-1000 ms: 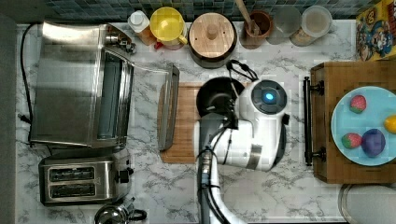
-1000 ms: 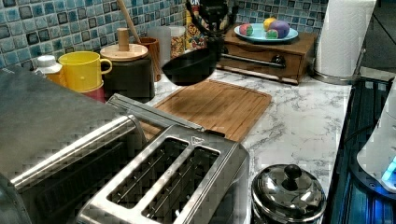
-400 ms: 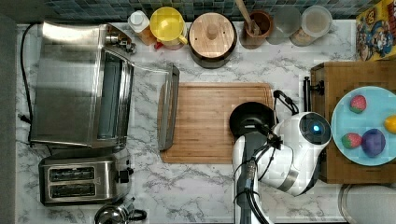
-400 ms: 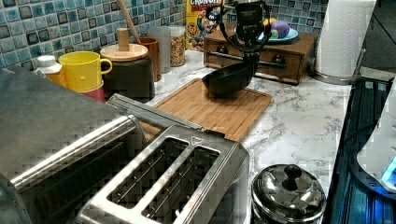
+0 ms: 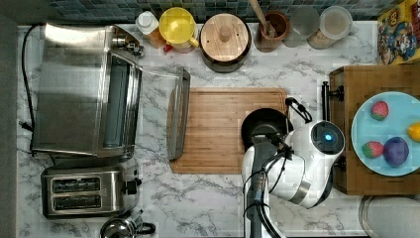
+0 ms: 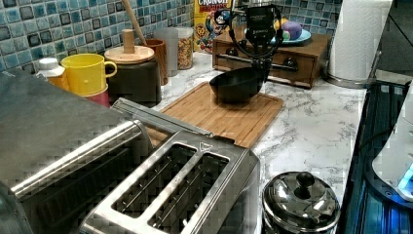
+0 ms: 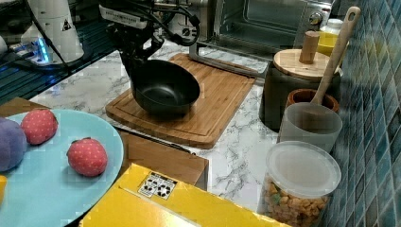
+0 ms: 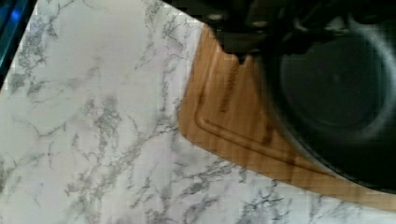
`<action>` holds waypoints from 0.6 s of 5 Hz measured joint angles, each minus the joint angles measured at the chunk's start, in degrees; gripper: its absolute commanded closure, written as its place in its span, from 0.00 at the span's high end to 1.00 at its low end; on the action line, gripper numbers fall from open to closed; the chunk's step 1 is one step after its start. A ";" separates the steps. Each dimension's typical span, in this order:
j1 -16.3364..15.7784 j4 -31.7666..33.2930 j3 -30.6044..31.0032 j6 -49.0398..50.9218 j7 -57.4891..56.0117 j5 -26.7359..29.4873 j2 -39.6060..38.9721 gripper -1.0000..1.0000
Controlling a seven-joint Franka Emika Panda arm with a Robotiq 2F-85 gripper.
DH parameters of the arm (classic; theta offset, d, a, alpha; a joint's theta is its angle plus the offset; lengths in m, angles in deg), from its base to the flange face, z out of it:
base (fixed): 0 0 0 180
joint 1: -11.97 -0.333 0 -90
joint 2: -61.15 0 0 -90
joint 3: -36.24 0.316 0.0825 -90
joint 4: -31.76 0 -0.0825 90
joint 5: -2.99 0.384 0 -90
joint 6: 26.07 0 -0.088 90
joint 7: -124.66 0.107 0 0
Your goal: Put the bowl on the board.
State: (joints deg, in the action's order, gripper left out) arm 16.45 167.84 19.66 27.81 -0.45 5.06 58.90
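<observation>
The end effector (image 7: 137, 59), its fingertips hidden, gripped the rim of the glossy black bowl (image 7: 165, 87), tilted over the board (image 7: 217, 101).

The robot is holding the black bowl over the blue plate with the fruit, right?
Not quite. The pincer holds the black bowl over the board, not the blue plate. The right view shows the bowl above the board's end nearest the plate.
</observation>
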 measured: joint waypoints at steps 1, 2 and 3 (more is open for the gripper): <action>-0.11 -0.34 1.31 -0.14 0.00 0.00 -0.14 0.50; -0.09 -0.67 2.48 0.06 0.01 -0.02 -0.29 0.50; -0.43 -1.90 2.67 1.62 0.01 -0.02 -1.16 0.50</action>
State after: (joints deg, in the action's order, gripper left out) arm 16.02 165.94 22.33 29.44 -0.45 5.05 57.73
